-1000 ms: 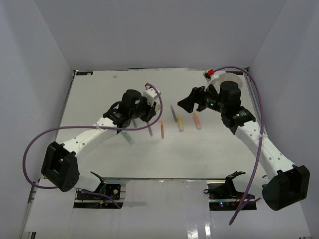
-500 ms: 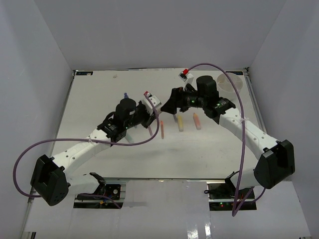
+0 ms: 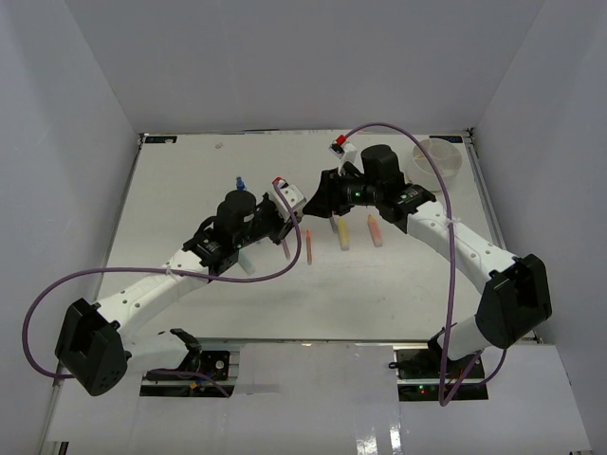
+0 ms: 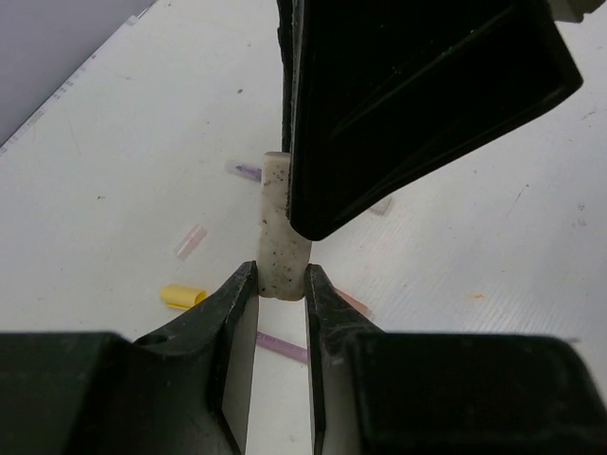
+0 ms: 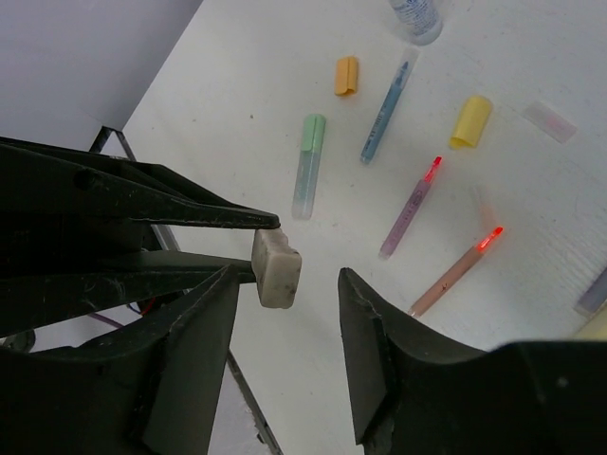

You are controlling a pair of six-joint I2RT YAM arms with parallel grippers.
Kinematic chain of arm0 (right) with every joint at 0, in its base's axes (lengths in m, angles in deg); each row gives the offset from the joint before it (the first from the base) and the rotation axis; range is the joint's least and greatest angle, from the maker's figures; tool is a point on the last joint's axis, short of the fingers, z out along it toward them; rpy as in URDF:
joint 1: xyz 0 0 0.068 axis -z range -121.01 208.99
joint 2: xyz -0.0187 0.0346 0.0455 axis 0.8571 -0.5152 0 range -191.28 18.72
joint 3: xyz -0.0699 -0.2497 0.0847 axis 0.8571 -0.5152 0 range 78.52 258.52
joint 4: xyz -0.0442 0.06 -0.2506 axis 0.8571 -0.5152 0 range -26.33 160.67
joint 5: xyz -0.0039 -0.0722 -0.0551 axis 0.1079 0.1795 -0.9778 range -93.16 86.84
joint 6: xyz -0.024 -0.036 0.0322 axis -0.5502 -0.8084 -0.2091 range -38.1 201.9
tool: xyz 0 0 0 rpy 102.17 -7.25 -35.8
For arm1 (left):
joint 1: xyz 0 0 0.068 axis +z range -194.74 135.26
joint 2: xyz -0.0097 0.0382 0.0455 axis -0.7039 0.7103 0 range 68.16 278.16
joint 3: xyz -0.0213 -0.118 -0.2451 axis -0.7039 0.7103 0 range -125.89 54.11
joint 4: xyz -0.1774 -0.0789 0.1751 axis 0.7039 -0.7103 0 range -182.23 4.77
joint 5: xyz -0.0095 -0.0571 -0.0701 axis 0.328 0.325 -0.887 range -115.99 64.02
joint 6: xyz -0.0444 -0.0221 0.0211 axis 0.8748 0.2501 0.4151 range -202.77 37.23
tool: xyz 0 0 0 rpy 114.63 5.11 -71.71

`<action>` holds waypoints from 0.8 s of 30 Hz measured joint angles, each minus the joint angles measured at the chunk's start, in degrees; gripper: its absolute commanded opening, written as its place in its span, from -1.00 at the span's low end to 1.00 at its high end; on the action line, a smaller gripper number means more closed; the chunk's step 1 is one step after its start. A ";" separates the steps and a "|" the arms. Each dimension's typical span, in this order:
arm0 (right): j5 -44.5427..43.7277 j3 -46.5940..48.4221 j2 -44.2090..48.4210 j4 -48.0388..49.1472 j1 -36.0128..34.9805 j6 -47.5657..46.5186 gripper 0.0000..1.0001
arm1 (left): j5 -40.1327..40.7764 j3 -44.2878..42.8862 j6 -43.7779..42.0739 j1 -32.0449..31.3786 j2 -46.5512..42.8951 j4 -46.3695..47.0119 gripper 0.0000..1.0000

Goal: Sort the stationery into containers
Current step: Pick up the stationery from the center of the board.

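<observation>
A speckled white eraser [image 4: 281, 227] hangs above the table, and my left gripper [image 4: 280, 281] is shut on its lower end. My right gripper [image 5: 287, 284] stands open around the same eraser [image 5: 276, 268]. Its left finger is close beside the eraser, and a clear gap shows on the right side. In the top view the two grippers meet tip to tip, left [image 3: 295, 212] and right [image 3: 319, 203], over the middle of the table. The round white divided tub [image 3: 439, 156] stands at the back right corner, away from both grippers.
Stationery lies under the grippers: a green highlighter [image 5: 308, 166], blue pen [image 5: 387, 112], orange eraser [image 5: 346, 76], yellow piece [image 5: 470, 121], purple pen [image 5: 410, 207], orange pen [image 5: 455, 270] and a clear bottle [image 5: 415, 14]. White walls enclose the table.
My right arm has swung left from the tub to the left gripper, and its jaws have narrowed around the eraser. The left arm shifted slightly while holding the eraser.
</observation>
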 measured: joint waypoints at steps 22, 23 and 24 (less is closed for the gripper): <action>-4.94 0.35 -0.74 -0.28 -0.52 -2.91 -0.85 | 3.28 0.00 1.44 0.00 0.96 0.90 0.96; -7.41 0.37 -0.74 -0.76 -0.24 -4.00 -0.85 | 4.26 0.00 1.95 0.00 1.29 0.90 0.96; -10.25 0.57 -0.74 -1.46 0.13 -5.20 -0.85 | 5.31 0.00 2.34 0.00 1.60 0.85 0.96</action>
